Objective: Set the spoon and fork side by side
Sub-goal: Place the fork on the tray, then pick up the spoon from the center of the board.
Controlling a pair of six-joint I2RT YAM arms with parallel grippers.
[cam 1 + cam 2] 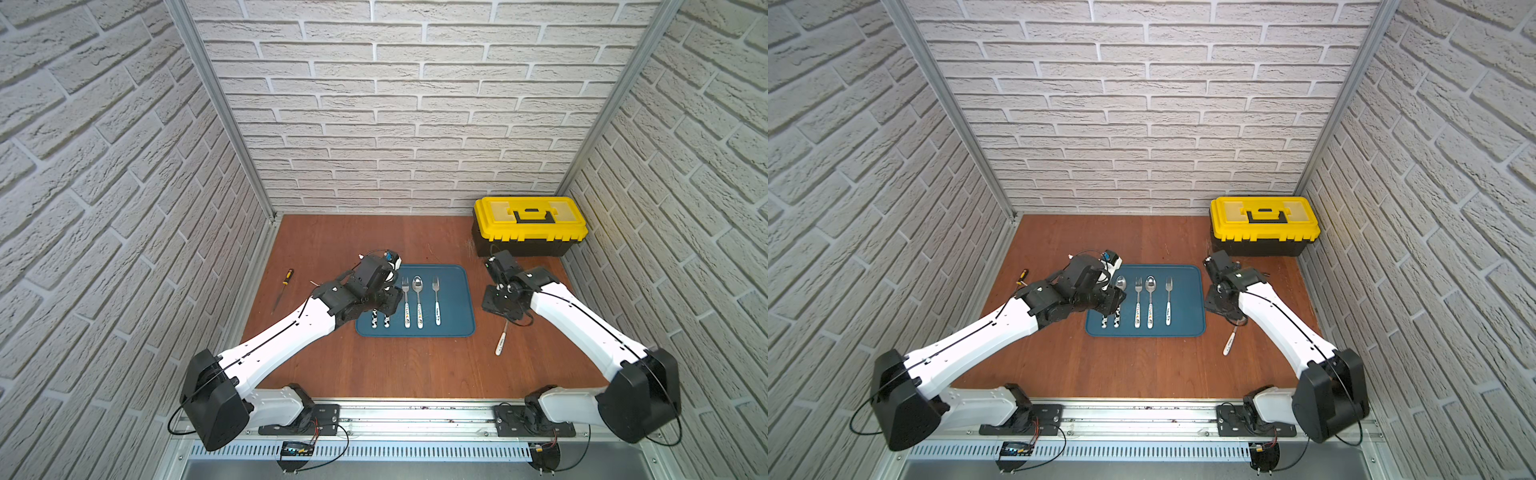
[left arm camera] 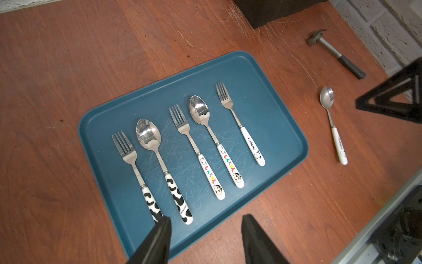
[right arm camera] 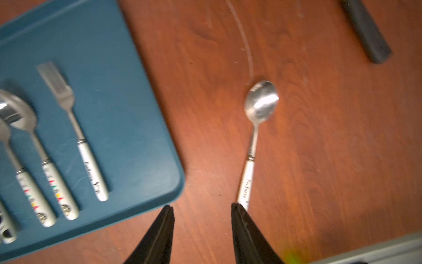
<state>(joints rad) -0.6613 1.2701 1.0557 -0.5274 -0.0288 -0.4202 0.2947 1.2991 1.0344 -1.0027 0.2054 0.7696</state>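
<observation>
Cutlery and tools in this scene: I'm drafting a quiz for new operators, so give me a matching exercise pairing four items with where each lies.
Items:
1. Pochacco spoon
2. Pochacco fork
3. cow-pattern fork
4. screwdriver

Places:
A. on the blue tray, at the row's left end
B. on the table, left of the tray
C. on the table, right of the tray, its handle end at the open right gripper
D. on the tray, at the row's right end

Pairs: 1-C, 2-D, 3-A, 4-B.
</observation>
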